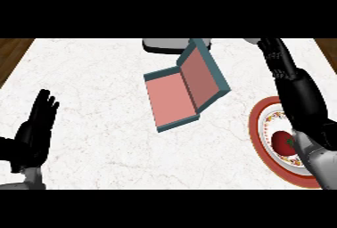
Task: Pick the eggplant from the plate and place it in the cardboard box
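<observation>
Pick not yet made. Red, round item [284,141] on plate [258,116], lower right. Right hand [277,53] stretched open, top right, empty. Left hand [36,122] rests open. Next: reach back to plate; box [187,84] upper centre.

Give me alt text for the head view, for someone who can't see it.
A red item lies on a red-rimmed plate at the right of a white marble counter, under the robot's raised right hand. A teal box with pink inside sits mid-counter; the left hand rests open at left.
</observation>
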